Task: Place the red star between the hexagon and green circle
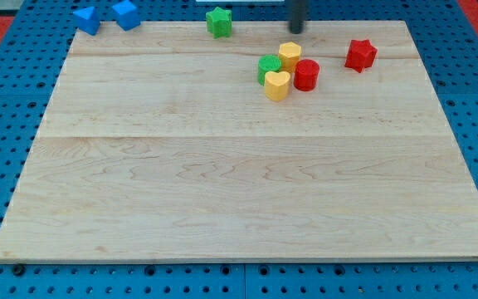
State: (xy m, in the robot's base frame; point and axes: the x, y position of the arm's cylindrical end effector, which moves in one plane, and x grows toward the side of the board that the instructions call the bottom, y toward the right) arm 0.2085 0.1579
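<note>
My tip (295, 30) sits at the view's top edge of the counter (239, 191), above the yellow hexagon (290, 55) and apart from every block. No tool on this rig, just the straight rod, so nothing spreads or pinches.

Red star (360, 55) is near the view's top right, alone, well right of the cluster and to the lower right of my tip.

Cluster: yellow hexagon at top, green circle (268, 68) touching it on its lower left, yellow heart (277, 85) just below both, red cylinder (306, 75) on the right, touching or nearly touching the hexagon and heart.

Green star (219, 22) at the top edge, left of my tip. Two blue blocks at top left: one (87, 19) at the corner, the other (126, 14) just right of it; exact shapes unclear.
</note>
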